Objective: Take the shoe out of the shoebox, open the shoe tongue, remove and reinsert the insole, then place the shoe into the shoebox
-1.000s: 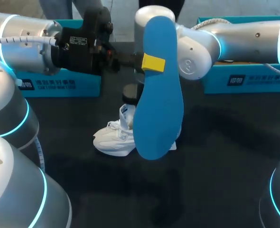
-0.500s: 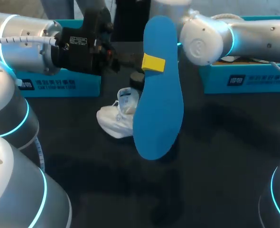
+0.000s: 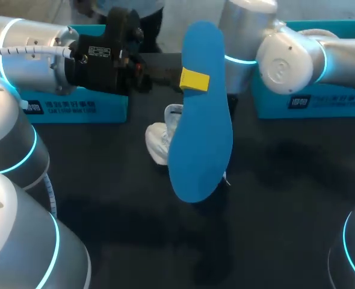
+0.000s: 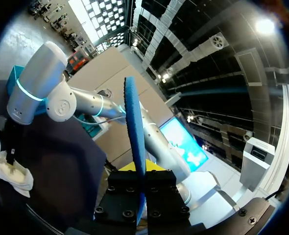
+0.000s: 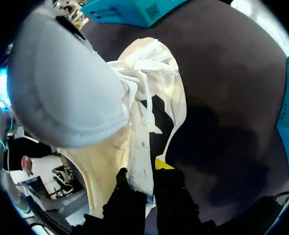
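My left gripper (image 3: 192, 79) is shut on a big blue insole (image 3: 200, 114) and holds it upright in mid-air above the table's middle. In the left wrist view the insole (image 4: 134, 128) stands edge-on between the fingers of that gripper (image 4: 138, 172). Partly hidden behind the insole is a white laced shoe (image 3: 162, 136). In the right wrist view my right gripper (image 5: 143, 182) is shut on a strip of the shoe's (image 5: 81, 93) upper near its opening. My right arm (image 3: 289, 57) comes in from the back right, and the insole hides its gripper in the head view.
One teal shoebox part (image 3: 75, 106) stands at the back left behind my left arm. Another teal box part (image 3: 313, 99) stands at the back right under my right arm. The black tabletop (image 3: 274, 205) fills the front.
My right gripper has closed on the shoe, and the arm has drawn back to the right. The shoe has turned and moved away from the front. The insole and left arm have stayed put.
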Controlling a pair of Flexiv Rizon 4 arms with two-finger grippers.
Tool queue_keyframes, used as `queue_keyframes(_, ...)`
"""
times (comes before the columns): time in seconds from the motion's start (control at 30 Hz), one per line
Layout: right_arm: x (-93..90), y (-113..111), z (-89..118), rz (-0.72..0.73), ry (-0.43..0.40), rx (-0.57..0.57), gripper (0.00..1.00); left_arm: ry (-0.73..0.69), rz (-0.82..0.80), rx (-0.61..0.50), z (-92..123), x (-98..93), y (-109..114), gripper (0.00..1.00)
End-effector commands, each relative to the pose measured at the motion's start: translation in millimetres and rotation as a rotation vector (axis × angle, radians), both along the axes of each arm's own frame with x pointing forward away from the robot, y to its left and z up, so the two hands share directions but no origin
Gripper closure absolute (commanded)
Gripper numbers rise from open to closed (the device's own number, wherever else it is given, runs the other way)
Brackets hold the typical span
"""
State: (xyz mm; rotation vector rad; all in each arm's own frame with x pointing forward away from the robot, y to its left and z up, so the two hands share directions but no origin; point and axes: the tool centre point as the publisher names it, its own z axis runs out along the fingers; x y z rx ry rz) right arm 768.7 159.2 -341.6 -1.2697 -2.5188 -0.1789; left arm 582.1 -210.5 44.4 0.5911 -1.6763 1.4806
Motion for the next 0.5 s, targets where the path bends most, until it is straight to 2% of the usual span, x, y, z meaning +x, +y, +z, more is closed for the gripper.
queue_keyframes(0.03, -1.1, -6.8, -0.9, -0.218, -0.058, 0.028, 1.0, 0.0, 0.002, 0.0, -0.9, -0.9, -0.2, 1.0)
queue_keyframes(0.33, 14.3, -17.1, -7.5, -0.247, -0.06, 0.004, 1.0, 0.0, 0.002, 0.0, -0.9, -0.9, -0.2, 1.0)
queue_keyframes(0.5, 20.5, -14.1, -11.2, -0.241, -0.033, -0.025, 1.0, 0.0, 0.002, 0.0, -0.9, -0.9, -0.2, 1.0)
